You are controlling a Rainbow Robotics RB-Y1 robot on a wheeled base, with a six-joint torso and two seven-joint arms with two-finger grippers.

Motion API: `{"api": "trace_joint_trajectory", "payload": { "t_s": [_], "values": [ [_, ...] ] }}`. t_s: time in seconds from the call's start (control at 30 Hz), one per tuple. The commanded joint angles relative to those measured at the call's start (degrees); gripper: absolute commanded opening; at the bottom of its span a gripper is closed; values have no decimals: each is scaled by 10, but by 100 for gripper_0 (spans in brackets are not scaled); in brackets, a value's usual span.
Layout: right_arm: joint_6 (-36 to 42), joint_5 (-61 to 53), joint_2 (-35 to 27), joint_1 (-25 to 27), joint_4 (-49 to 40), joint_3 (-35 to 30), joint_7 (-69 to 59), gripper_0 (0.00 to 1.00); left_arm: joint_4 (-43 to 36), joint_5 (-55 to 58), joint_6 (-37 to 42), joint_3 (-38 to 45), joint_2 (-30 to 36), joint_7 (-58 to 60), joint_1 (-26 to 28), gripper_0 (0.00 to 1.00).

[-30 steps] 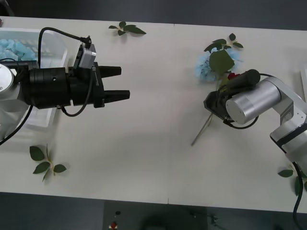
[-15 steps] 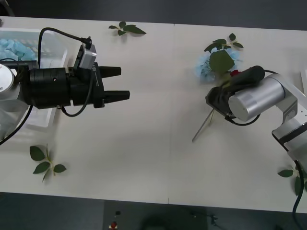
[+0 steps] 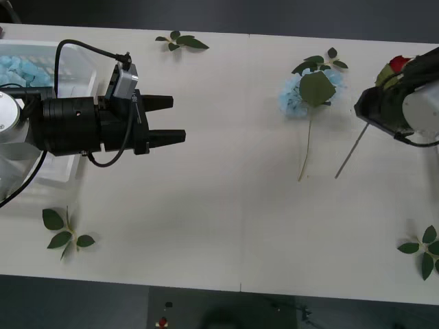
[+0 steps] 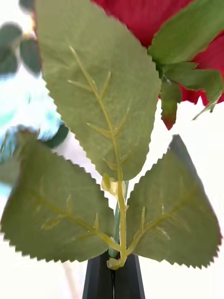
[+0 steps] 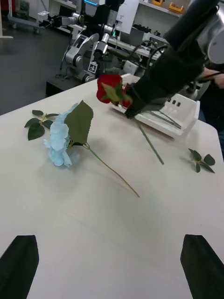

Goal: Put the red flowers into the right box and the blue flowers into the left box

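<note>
Right gripper (image 3: 367, 113) pinches a rose (image 3: 396, 65) beside the right box (image 5: 179, 114); thin stem could slip. Left gripper (image 3: 175, 118) gapes, idle.

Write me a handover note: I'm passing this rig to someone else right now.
Right gripper: shut on a red rose, held above the table's right edge, near the right box.
Left gripper: open, empty, hovering beside the left box.
Done: blue flowers already in the left box.
Left: drop the rose into the right box, then move the blue flower on the table to the left box.
</note>
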Motion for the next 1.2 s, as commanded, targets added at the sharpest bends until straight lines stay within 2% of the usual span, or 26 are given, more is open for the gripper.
{"api": "trace_joint_trajectory", "payload": {
  "t_s": [0.03, 0.23, 0.43, 0.6, 0.83, 1.03, 1.2],
  "values": [
    [4, -27, -80, -9, -11, -33, 76, 0, -3, 0, -5, -1, -8, 20, 9, 89],
    [-2, -51, -156, -7, 27, -42, 171, 0, -3, 0, -5, -1, -8, 20, 9, 89],
    [-23, -45, -203, -1, 85, -42, 258, 0, -4, 0, -8, -1, -8, 20, 9, 89],
    [-51, -20, -209, 1, 149, -43, 312, 0, -4, 0, -9, -1, -8, 20, 9, 89],
    [-142, 13, -208, 19, 250, -42, 408, 0, -4, -1, -9, -1, -8, 20, 9, 89],
    [-191, 47, -207, 41, 289, -42, 473, 0, -3, -1, -9, -1, -8, 20, 9, 89],
    [-200, 54, -203, 53, 294, -42, 475, 0, -3, -1, -9, -1, -8, 20, 9, 89]
  ]
}}
